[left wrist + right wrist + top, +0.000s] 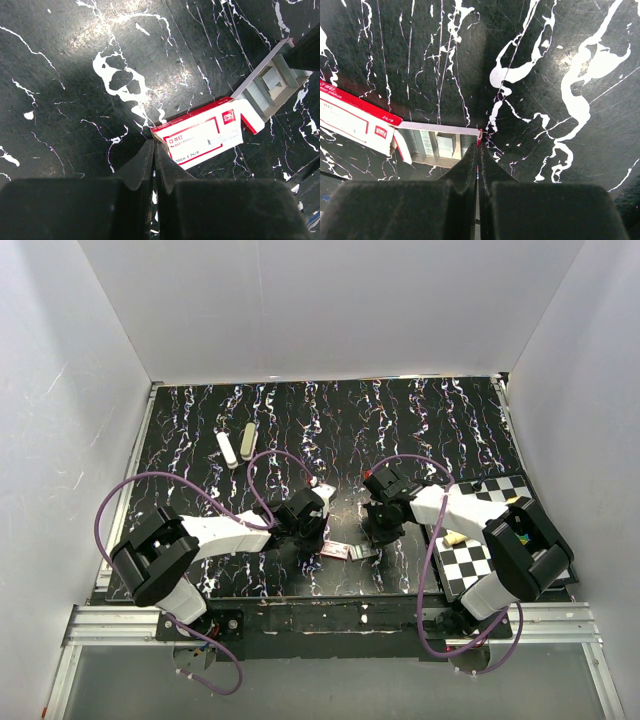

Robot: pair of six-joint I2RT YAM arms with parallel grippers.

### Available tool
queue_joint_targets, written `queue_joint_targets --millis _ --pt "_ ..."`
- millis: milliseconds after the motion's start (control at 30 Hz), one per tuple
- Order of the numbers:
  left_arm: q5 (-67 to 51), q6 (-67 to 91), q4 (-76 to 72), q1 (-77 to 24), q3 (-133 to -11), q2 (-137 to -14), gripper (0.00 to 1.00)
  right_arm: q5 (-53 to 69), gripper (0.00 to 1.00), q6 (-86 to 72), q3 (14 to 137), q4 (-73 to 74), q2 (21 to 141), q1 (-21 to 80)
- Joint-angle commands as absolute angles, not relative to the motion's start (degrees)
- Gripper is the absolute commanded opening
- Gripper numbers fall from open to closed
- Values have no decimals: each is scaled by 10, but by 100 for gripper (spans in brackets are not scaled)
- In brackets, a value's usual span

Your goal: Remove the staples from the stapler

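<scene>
Both left fingers [142,165] and right fingers [465,165] sit shut against your staple box [202,137] and tray [270,82]; next, push the tray back into the box's sleeve.

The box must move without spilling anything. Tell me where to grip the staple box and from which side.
Grip the staple box across the short width of its red-and-white sleeve, near the closed end. It lies flat, so come from above, straddling its long edges. Avoid the tray: it is slid out, open-topped and looks thin-walled.
</scene>
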State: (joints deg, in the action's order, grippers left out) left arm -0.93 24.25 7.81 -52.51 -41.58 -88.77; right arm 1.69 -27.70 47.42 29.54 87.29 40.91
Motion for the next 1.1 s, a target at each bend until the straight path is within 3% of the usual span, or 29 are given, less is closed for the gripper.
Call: queue_joint_targets --millis 0,1067 --pt "-26 249 102 -525 -392 -888 0 11 1 -291 497 288 880 411" --pt "-25 261 106 -540 -375 -875 0 3 1 -310 483 302 867 403"
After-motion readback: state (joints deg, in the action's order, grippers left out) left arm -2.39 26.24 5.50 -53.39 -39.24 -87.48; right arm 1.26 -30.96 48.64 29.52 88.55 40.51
